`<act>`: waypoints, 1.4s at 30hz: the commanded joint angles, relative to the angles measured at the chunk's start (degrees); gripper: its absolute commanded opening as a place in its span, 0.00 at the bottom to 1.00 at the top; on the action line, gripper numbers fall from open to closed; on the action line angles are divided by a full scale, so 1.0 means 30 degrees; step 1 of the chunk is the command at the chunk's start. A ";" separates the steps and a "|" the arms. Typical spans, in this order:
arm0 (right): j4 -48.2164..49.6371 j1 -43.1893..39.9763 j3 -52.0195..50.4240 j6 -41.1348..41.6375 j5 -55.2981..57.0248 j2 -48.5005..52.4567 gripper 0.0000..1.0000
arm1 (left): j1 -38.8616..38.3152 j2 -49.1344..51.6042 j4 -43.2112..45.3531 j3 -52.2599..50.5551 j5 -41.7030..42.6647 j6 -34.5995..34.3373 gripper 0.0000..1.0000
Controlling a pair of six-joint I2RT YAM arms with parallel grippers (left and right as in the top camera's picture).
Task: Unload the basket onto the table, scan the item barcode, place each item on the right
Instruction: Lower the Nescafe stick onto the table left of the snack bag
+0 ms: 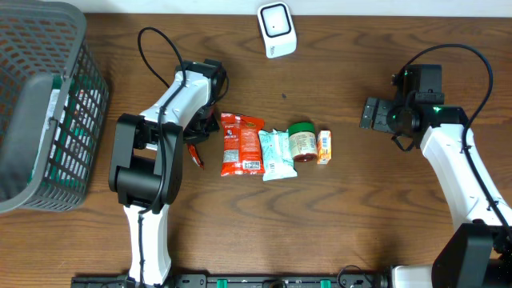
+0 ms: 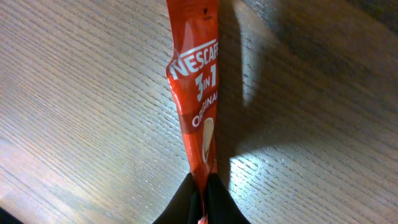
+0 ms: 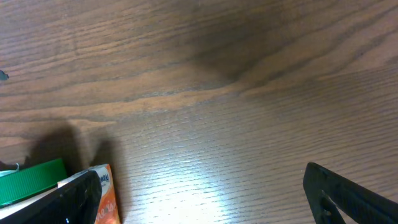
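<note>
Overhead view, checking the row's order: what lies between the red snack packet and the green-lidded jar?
A pale teal packet, seen in the overhead view, between the red snack packet and the green-lidded jar.

White lettering on a narrow red foil stick sachet (image 2: 196, 93), "NESCA" cut off at the sachet's edge, "3 IN 1" beneath it, "ORIGINA" lower down, print on the flat red snack packet (image 1: 241, 144) and small orange carton (image 1: 324, 148) too small to read

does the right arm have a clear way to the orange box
Probably yes: the right gripper is open, and only bare table lies between it and the orange box.
</note>
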 commanded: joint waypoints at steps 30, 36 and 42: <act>-0.0007 -0.0066 0.0226 -0.0131 0.0153 -0.0284 0.99 | 0.0095 -0.0401 -0.0627 -0.1377 -0.6441 -0.0816 0.07; -0.0015 -0.0066 0.0226 -0.0131 0.0160 -0.0284 0.99 | -0.0175 -0.0401 0.0342 -0.1377 -0.5872 -0.0816 0.07; -0.0007 -0.0066 0.0226 -0.0131 0.0160 -0.0284 0.99 | -0.0401 -0.0401 0.1435 -0.1413 -0.4495 -0.0809 0.07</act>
